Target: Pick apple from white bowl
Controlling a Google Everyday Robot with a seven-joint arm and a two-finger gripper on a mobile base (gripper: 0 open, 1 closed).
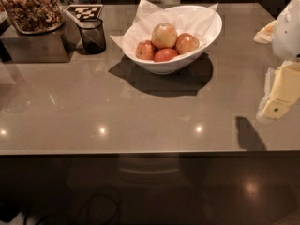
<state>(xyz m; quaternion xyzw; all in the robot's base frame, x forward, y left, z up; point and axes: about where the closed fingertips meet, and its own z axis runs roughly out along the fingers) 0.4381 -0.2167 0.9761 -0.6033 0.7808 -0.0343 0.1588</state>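
The apple point(164, 35) is the largest one, pale yellow-gold with a red blush. It sits on top of three smaller, redder apples point(166, 54) in the white bowl point(206, 32). The bowl is lined with crinkled white paper and stands at the back middle of the table. My gripper point(273, 62) is at the right edge of the view, well to the right of the bowl and above the table. Its cream-coloured fingers point(281, 90) are spread apart and hold nothing. Its shadow falls on the table near the front right.
A small dark glass cup point(92, 35) stands left of the bowl. A metal box point(33, 46) at the back left carries a jar of nuts point(30, 6). The grey table's point(140, 116) front edge runs across the lower middle of the view.
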